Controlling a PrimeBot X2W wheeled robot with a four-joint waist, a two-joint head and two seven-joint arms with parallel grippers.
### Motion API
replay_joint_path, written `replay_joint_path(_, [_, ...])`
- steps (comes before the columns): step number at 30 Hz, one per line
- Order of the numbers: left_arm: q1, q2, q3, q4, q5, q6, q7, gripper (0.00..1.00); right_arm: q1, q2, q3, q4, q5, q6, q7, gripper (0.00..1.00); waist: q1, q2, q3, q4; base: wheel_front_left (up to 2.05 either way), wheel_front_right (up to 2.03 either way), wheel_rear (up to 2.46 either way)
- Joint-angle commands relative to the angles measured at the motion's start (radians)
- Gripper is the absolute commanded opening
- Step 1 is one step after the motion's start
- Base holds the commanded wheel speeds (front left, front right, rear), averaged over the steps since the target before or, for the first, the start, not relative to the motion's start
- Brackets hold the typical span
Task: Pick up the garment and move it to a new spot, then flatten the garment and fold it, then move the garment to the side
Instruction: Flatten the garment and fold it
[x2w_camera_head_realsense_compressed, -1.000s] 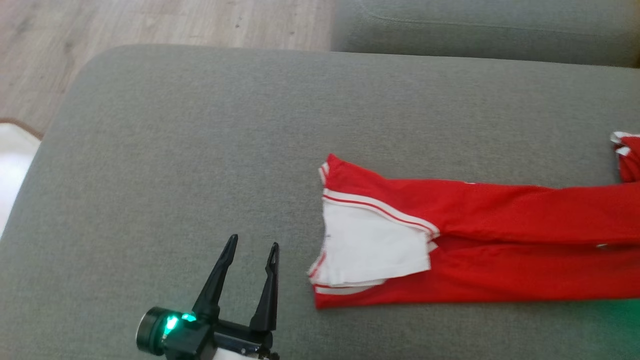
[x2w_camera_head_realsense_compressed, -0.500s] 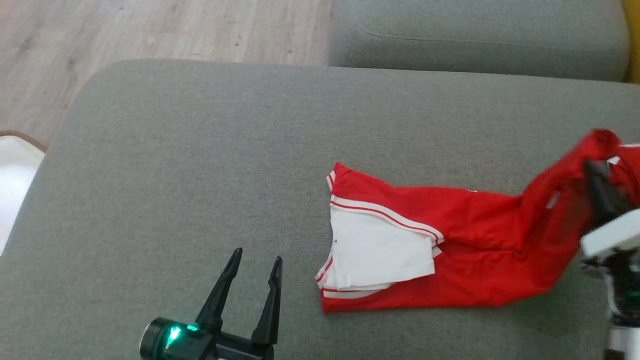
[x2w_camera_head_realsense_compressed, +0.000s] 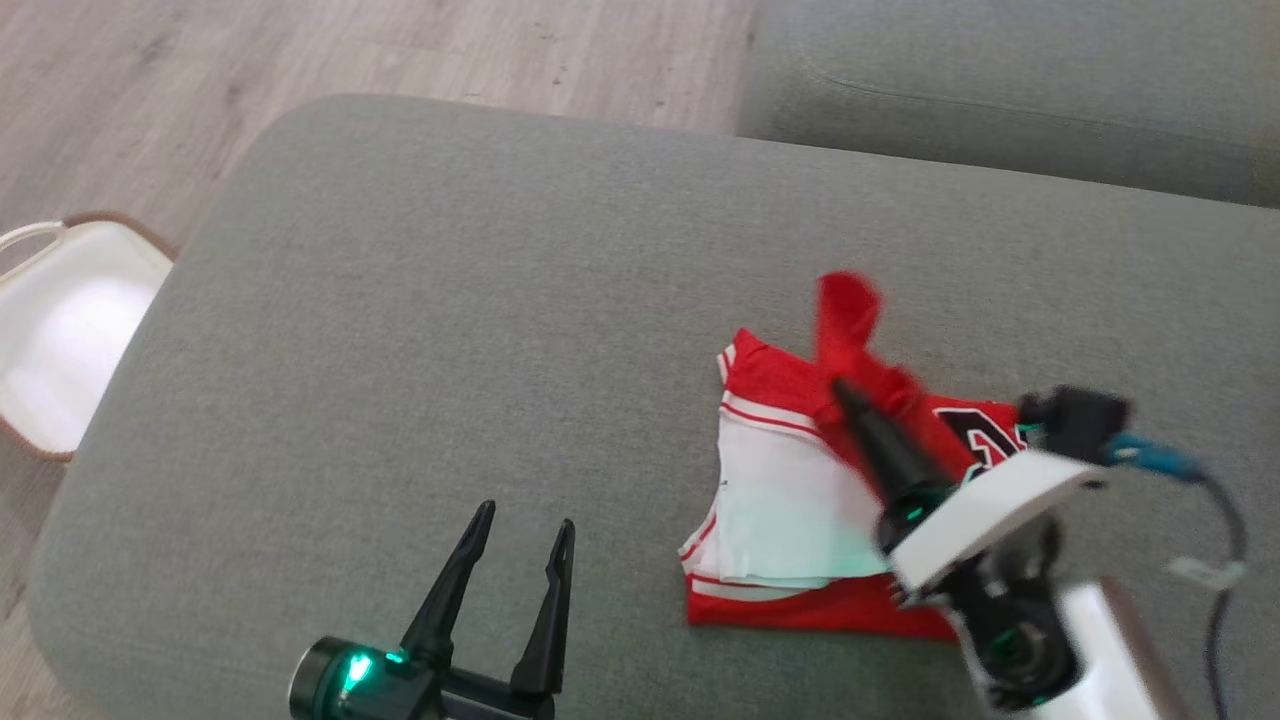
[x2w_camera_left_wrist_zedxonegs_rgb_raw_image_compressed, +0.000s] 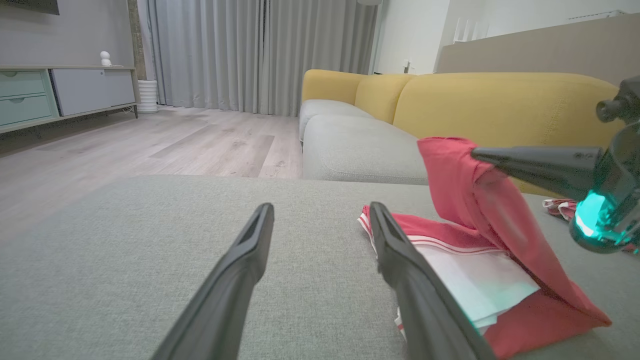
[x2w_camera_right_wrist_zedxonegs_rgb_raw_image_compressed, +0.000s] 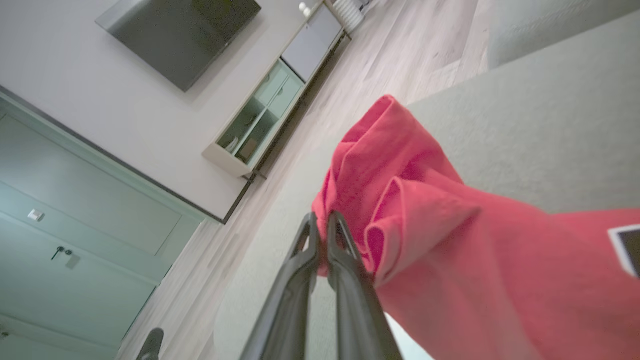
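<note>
With your right fingers (x2w_camera_head_realsense_compressed: 880, 450) pinching the raised edge of the red-and-white sports jersey (x2w_camera_head_realsense_compressed: 775, 490) and your left fingers (x2w_camera_head_realsense_compressed: 445, 590) spread beside it, you needed to lay that fold squarely, edges aligned.

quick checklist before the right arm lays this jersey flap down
1. Grip: right gripper shut on the lifted end of the red jersey: ok.
2. Position: lifted end hangs above the part lying on the grey cushion: ok.
3. Left gripper open and apart from the jersey, out of the fold's path: ok.
4. Lower layers flat with edges lined up: cannot tell, partly hidden and blurred in the head view.
5. Cloth bunched at the fingertips, so the flap may land creased: not ok.
6. Bare cushion to the jersey's left for moving it aside later: ok.
</note>
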Motion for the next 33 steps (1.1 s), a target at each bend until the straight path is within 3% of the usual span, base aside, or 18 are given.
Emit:
replay_joint_path(1, [-0.039, -0.013, 0.035, -0.029, 0.011, -0.003, -0.01, 1.0, -0.046, -0.004, 0.051, -0.015, 0.01, 0.007, -0.016, 0.0, 0.0, 0.0, 0.003, 0.014, 0.0, 0.0, 0.0])
replay_joint_path(10, [-0.047, -0.029, 0.039, -0.025, 0.015, -0.011, -0.01, 1.0, -0.13, -0.004, 0.2, 0.196, 0.052, 0.007, -0.121, 0.0, 0.0, 0.0, 0.011, 0.049, 0.0, 0.0, 0.0])
replay_joint_path(11, [-0.048, -0.031, 0.04, -0.024, 0.015, -0.012, -0.01, 1.0, -0.143, -0.004, 0.208, 0.223, 0.059, 0.007, -0.132, 0.2, 0.0, 0.0, 0.012, 0.051, 0.0, 0.0, 0.0])
replay_joint_path(12, [-0.048, -0.033, 0.04, -0.023, 0.016, -0.013, -0.01, 1.0, -0.155, -0.004, 0.217, 0.246, 0.069, 0.007, -0.143, 0.89, 0.0, 0.0, 0.011, 0.053, 0.0, 0.0, 0.0])
replay_joint_path(13, [-0.048, -0.034, 0.041, -0.022, 0.016, -0.014, -0.01, 1.0, -0.165, -0.004, 0.225, 0.263, 0.084, 0.007, -0.154, 1.0, 0.0, 0.0, 0.01, 0.055, 0.0, 0.0, 0.0])
replay_joint_path(17, [-0.042, -0.037, 0.052, -0.018, 0.018, -0.013, -0.01, 1.0, -0.191, -0.004, 0.242, 0.277, 0.121, 0.007, -0.194, 1.0, 0.0, 0.0, -0.001, 0.053, 0.0, 0.0, 0.0])
replay_joint_path(21, [-0.029, -0.038, 0.063, -0.019, 0.02, -0.011, -0.01, 1.0, -0.182, -0.005, 0.179, 0.253, 0.059, 0.007, -0.19, 1.0, 0.0, 0.0, -0.023, 0.039, 0.0, 0.0, 0.0])
replay_joint_path(25, [-0.017, -0.038, 0.07, -0.023, 0.02, -0.012, -0.01, 1.0, -0.136, -0.049, 0.057, 0.206, 0.014, 0.007, -0.115, 1.0, 0.0, 0.0, -0.041, 0.03, 0.0, 0.0, 0.0])
replay_joint_path(30, [-0.012, -0.041, 0.073, -0.024, 0.019, -0.017, -0.01, 1.0, -0.085, -0.092, -0.079, 0.178, 0.128, 0.007, 0.076, 1.0, 0.0, 0.0, -0.049, 0.03, 0.0, 0.0, 0.0])
replay_joint_path(31, [-0.012, -0.042, 0.072, -0.024, 0.018, -0.018, -0.01, 1.0, -0.081, -0.099, -0.101, 0.184, 0.152, 0.007, 0.114, 0.46, 0.0, 0.0, -0.05, 0.033, 0.0, 0.0, 0.0])
replay_joint_path(32, [-0.012, -0.043, 0.071, -0.023, 0.018, -0.02, -0.01, 1.0, -0.079, -0.102, -0.119, 0.192, 0.178, 0.007, 0.153, 0.0, 0.0, 0.0, -0.05, 0.036, 0.0, 0.0, 0.0])
replay_joint_path(33, [-0.013, -0.045, 0.07, -0.021, 0.017, -0.021, -0.01, 1.0, -0.08, -0.103, -0.131, 0.2, 0.207, 0.007, 0.196, 0.0, 0.0, 0.0, -0.05, 0.04, 0.0, 0.0, 0.0])
